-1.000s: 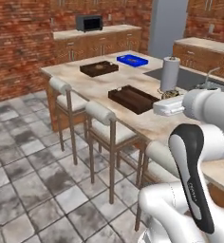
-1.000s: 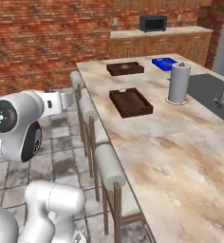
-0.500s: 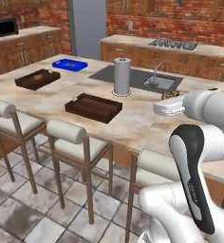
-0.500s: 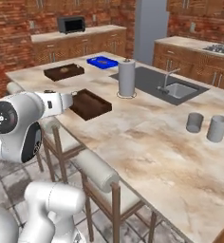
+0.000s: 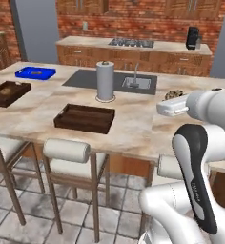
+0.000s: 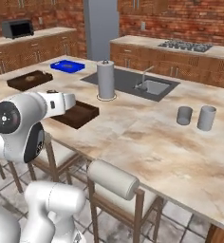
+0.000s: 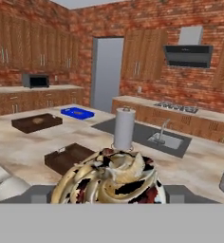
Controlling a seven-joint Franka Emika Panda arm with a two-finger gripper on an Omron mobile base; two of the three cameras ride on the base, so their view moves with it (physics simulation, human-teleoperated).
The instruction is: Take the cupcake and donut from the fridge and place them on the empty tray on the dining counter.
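In the hand view the cupcake (image 7: 111, 178), a swirl of cream and dark brown, sits right in front of the camera. My gripper (image 7: 109, 193) is shut on the cupcake, with a grey fingertip on each side of it. The left base view shows the cupcake (image 5: 174, 94) as a small lump over my white hand, above the dining counter (image 5: 133, 121). The empty dark brown tray (image 5: 85, 118) (image 6: 78, 115) (image 7: 69, 158) lies on the counter's near side, to the left of the hand. The grey fridge (image 6: 102, 28) (image 7: 107, 73) stands at the back wall. The donut is out of view.
A paper towel roll (image 5: 105, 81) stands by the inset sink (image 5: 137, 83). A brown tray with a tan item (image 5: 7, 93) and a blue tray (image 5: 35, 72) lie at the counter's left end. Two grey cups (image 6: 184, 115) stand to the right. Cushioned stools (image 5: 66, 151) line the near edge.
The whole picture has swung: the base has moved along the counter, so the trays now lie left of the arm. The gripper still holds the cupcake.
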